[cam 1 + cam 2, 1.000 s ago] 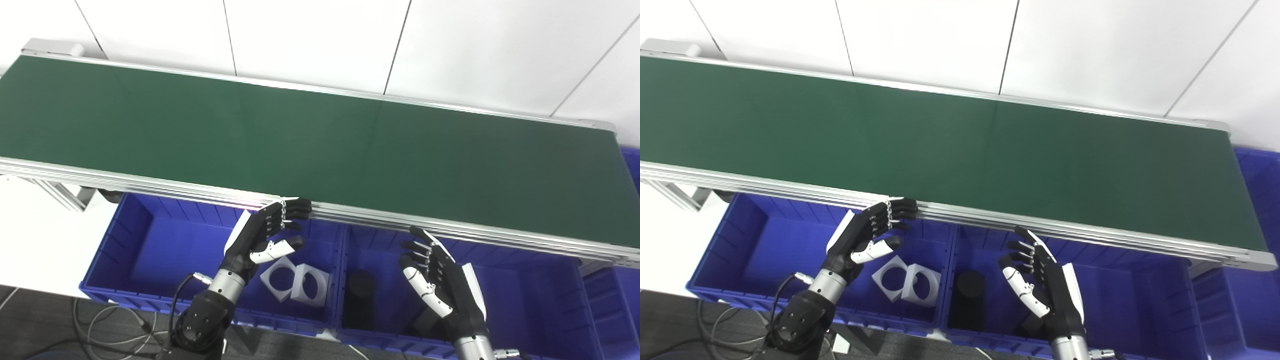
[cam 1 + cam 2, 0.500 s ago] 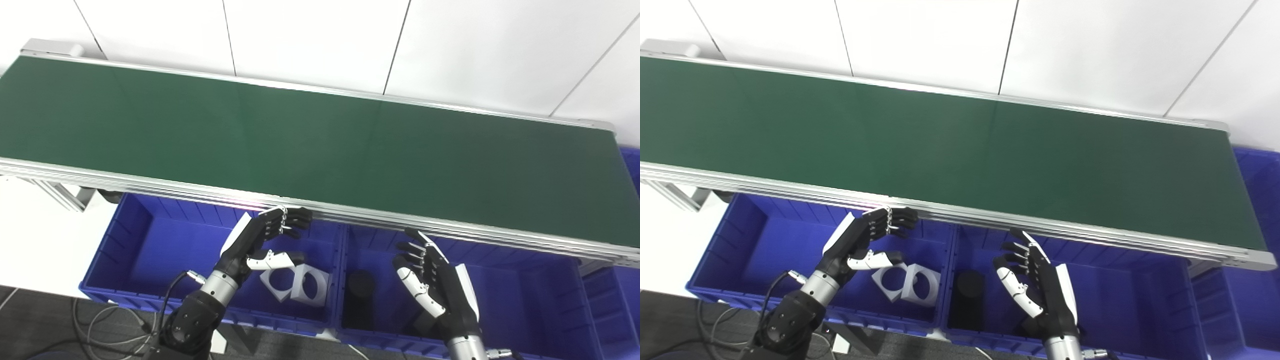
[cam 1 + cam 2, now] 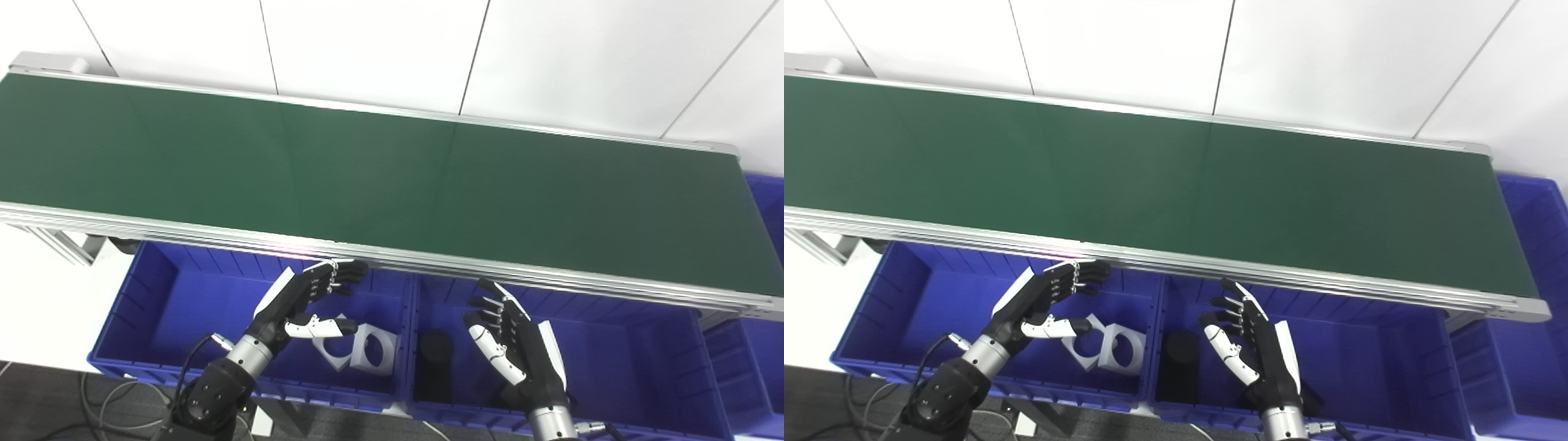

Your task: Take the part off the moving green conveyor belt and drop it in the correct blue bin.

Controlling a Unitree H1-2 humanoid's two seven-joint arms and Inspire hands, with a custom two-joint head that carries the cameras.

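While the green conveyor belt [image 3: 392,177] carries no part, both hands hover empty with fingers spread: left hand [image 3: 300,300] over the left blue bin [image 3: 184,306] holding two white square parts [image 3: 355,349], right hand [image 3: 514,349] over the middle blue bin [image 3: 637,361] holding a black cylinder [image 3: 433,361].

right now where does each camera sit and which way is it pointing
Left eye view: on the head, looking down at the green conveyor belt and blue bins; shows the left hand and right hand, both open.
Right eye view: beside it, same downward aim, everything shifted leftward in the picture; same hands and forearms.
Shared: belt with no part on it, white parts in the left bin, a black part in the next.
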